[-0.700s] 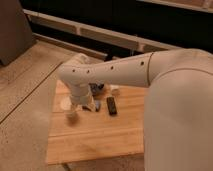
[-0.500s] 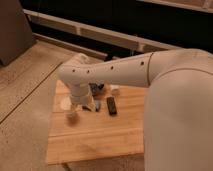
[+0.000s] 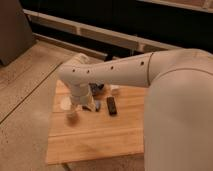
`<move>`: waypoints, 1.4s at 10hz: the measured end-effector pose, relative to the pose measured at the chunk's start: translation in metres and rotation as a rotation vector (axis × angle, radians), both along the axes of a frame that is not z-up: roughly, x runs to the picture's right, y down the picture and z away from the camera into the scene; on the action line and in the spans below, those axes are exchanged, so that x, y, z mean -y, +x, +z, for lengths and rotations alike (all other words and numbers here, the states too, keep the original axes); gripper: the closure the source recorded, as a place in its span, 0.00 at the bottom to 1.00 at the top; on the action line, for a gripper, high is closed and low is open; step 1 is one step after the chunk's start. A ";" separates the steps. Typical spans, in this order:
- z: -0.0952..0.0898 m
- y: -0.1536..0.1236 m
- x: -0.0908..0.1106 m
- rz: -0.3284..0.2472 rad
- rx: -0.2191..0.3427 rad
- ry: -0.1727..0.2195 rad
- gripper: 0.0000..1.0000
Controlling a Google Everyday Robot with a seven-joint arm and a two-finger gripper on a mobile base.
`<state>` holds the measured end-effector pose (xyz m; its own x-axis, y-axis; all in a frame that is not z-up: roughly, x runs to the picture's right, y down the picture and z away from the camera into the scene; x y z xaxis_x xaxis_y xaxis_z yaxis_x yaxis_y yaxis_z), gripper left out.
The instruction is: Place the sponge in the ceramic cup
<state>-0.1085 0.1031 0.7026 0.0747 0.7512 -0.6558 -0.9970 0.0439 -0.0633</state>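
The sponge (image 3: 98, 105) is a small blue-grey pad lying on the wooden board (image 3: 100, 137), just left of a narrow black bar (image 3: 111, 105). At the board's left edge sits the ceramic cup (image 3: 63, 102), cream-white and partly hidden behind my arm. My white arm reaches in from the right and bends down over the board's left half. The gripper (image 3: 81, 107) hangs at its end, well above the board between the cup and the sponge, and the wrist covers most of it.
A dark object lies behind the sponge, with a small white object (image 3: 115, 89) to its right. The board is a table top above a speckled floor (image 3: 25, 100). A dark wall with pale rails runs along the back.
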 end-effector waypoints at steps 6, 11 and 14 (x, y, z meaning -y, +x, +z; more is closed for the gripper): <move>0.000 0.000 0.000 0.000 0.000 0.000 0.35; 0.000 0.000 0.000 0.000 0.000 0.000 0.35; -0.004 0.000 0.000 -0.053 0.024 -0.001 0.35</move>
<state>-0.1080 0.1032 0.6986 0.1302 0.7454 -0.6538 -0.9915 0.0968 -0.0871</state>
